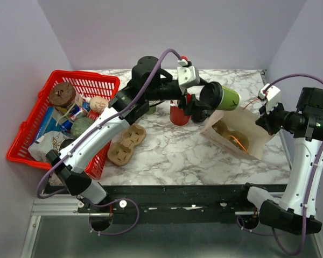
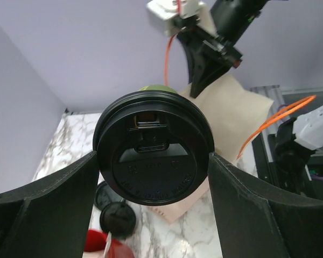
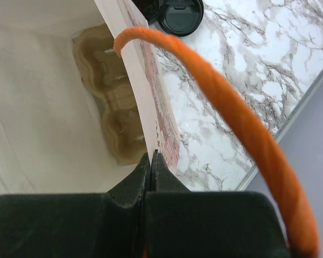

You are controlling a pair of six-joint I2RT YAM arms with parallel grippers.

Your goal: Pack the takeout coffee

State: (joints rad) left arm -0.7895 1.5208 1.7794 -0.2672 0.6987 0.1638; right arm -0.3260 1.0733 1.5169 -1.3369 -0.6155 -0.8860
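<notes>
Takeout coffee (image 1: 226, 98) horizontal, base toward bag (image 1: 261, 142)

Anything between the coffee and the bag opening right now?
Nothing visible. The coffee cup, sideways in the left gripper, hangs beside the mouth of the paper bag. The right gripper pinches one wall, holding it open. A cup carrier lies inside. An orange cord by the rim might snag.

The black lid (image 2: 153, 148) hides nearly all of the green cup (image 2: 155, 88) behind it.
</notes>
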